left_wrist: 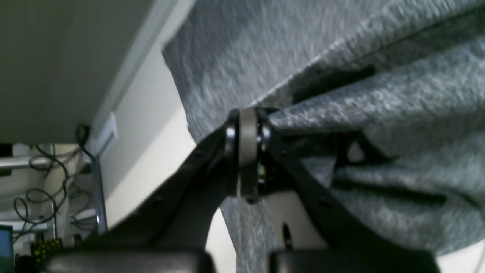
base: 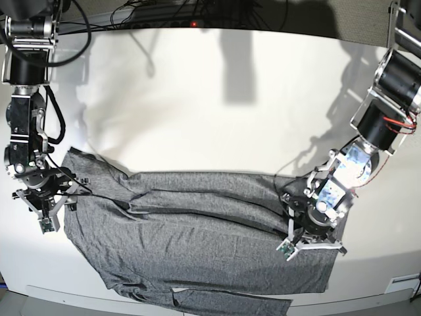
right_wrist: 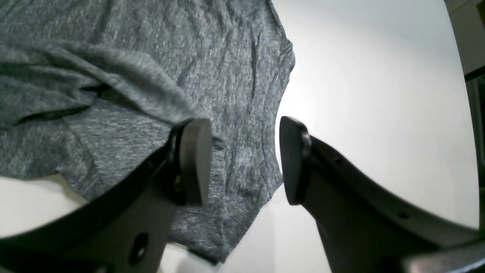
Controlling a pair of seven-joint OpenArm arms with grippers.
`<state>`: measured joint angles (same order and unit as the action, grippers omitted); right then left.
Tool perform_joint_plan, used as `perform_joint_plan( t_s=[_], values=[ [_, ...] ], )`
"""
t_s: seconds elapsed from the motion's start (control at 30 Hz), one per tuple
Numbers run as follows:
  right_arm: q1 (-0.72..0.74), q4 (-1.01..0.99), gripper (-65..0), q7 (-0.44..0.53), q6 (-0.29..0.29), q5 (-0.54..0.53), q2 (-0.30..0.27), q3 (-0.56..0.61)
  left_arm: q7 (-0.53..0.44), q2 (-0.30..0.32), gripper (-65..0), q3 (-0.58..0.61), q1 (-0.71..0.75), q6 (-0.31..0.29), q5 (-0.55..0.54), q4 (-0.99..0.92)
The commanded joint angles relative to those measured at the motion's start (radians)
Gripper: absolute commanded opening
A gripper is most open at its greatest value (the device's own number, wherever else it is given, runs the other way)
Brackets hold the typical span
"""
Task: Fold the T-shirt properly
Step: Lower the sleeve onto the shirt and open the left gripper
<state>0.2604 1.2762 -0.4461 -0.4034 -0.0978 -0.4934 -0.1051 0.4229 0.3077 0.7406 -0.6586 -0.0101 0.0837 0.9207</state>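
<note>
Presently spread flat across white table (base: 217, 99): grey T-shirt (base: 197, 237), wrinkled, reaching between both grippers. Left gripper (left_wrist: 248, 131): clenched on a bunched fold of fabric. Right gripper (right_wrist: 244, 163): released, jaws apart, poised over the shirt's edge, gripping nothing.

No text, label, brand, number or sign can be read in any of the three views. The T-shirt (base: 197, 230) is plain mottled grey with no print, and the white table (base: 217, 99) carries no markings.
</note>
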Motion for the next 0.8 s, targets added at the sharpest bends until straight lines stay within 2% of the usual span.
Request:
perform_joint_plan(
  t_s=[0.0, 0.17, 0.33, 0.5, 0.67, 0.77],
  values=[
    [0.024, 0.018, -36.1, 0.035, 0.007, -0.024, -0.018, -0.007, -0.021, 0.003, -65.0, -0.008, -0.037, 0.012, 0.002, 0.008],
    [0.037, 0.018, -36.1, 0.079, 0.005, -0.09, 0.003, -0.007, -0.036, -0.002, -65.0, -0.008, -0.037, 0.012, -0.007, 0.008],
    [0.044, 0.002, -36.1, 0.077, 0.0, -0.087, 0.071, -0.007, -0.035, -0.034, -65.0, -0.008, -0.037, 0.006, -0.008, 0.008],
    [0.089, -0.1, -36.1, 0.087, 0.001, -0.025, 0.133, -0.007, -0.054, -0.055, -65.0, -0.008, -0.037, -0.01, -0.006, 0.008],
    [0.116, -0.157, -36.1, 0.085, 0.001, -0.026, 0.152, -0.007, -0.063, -0.049, -65.0, -0.008, -0.039, -0.009, 0.069, 0.004],
    [0.116, -0.157, -36.1, 0.082, 0.001, -0.026, 0.153, -0.007, -0.105, -0.044, -65.0, -0.008, -0.049, -0.009, 0.097, -0.022]
  ],
)
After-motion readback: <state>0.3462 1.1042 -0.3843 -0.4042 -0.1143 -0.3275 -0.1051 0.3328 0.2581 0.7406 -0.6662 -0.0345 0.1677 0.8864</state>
